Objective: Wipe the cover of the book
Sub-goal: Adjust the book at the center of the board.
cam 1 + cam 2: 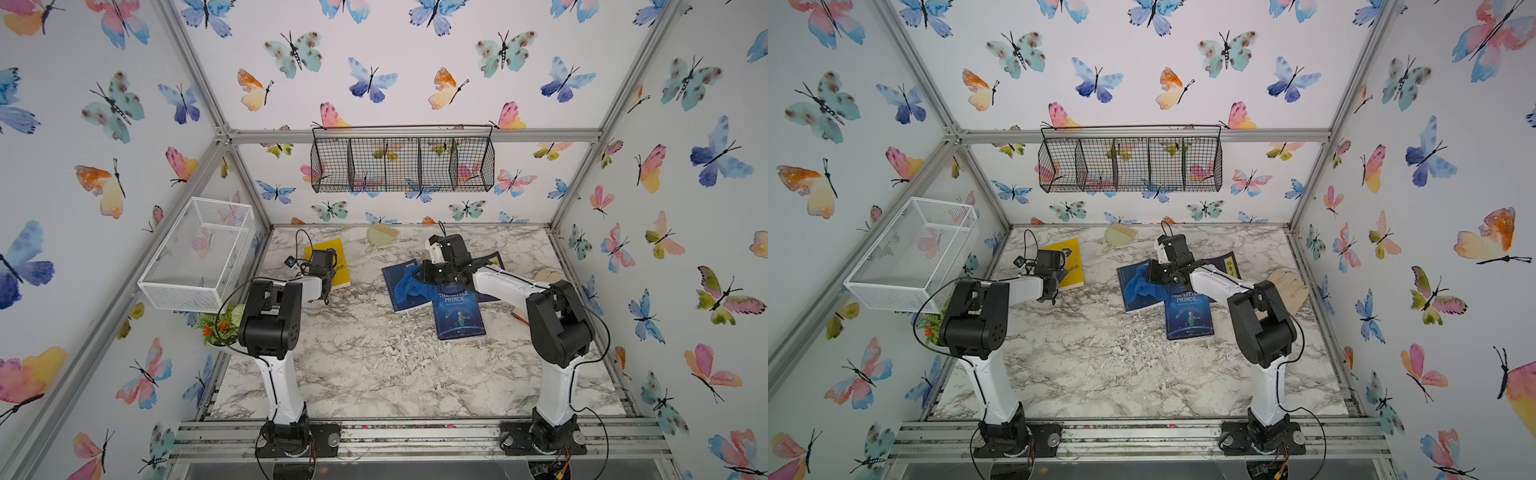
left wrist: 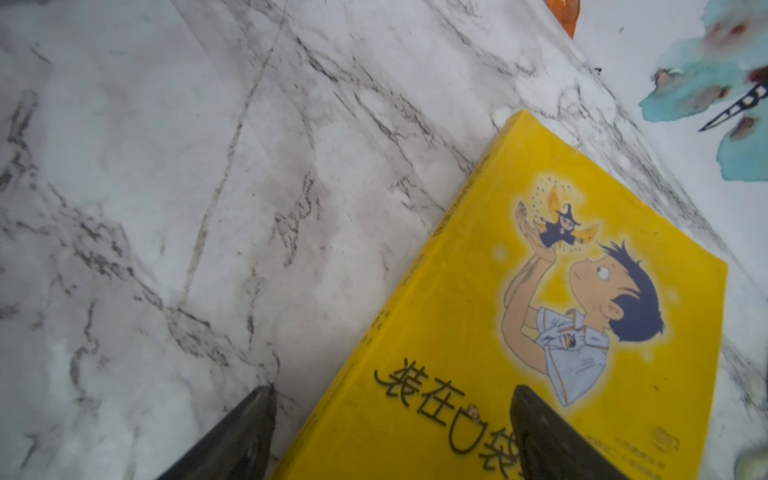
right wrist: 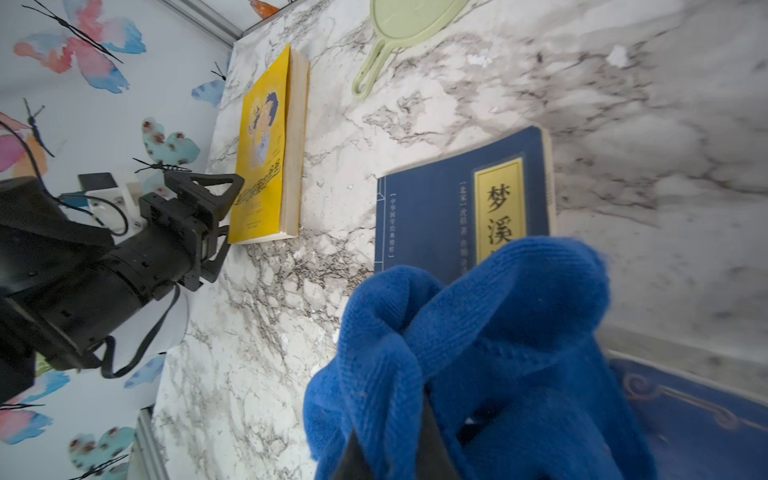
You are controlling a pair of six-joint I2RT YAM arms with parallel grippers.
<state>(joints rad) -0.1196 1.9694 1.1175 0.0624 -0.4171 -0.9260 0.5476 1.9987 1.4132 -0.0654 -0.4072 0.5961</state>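
A blue cloth (image 1: pixel 409 284) hangs bunched above the cover of a dark blue book (image 1: pixel 391 275) in the middle of the marble table. My right gripper (image 1: pixel 424 274) is shut on the cloth. In the right wrist view the cloth (image 3: pixel 498 332) hides most of the fingers and part of that book (image 3: pixel 428 216). A yellow book (image 1: pixel 324 245) lies flat at the far left. My left gripper (image 2: pixel 392 388) hangs open over its near edge, one finger above the yellow cover (image 2: pixel 478 291) and the other above the marble. Nothing sits between its fingers.
"The Little Prince" book (image 1: pixel 459 318) lies next to the dark blue one, and another blue book (image 1: pixel 494 259) lies behind my right arm. A mint dustpan (image 1: pixel 380 237) sits at the back and a beige glove (image 1: pixel 1287 286) at the right. A white wire basket (image 1: pixel 199 253) hangs at the left with a plant (image 1: pixel 220 326) below it.
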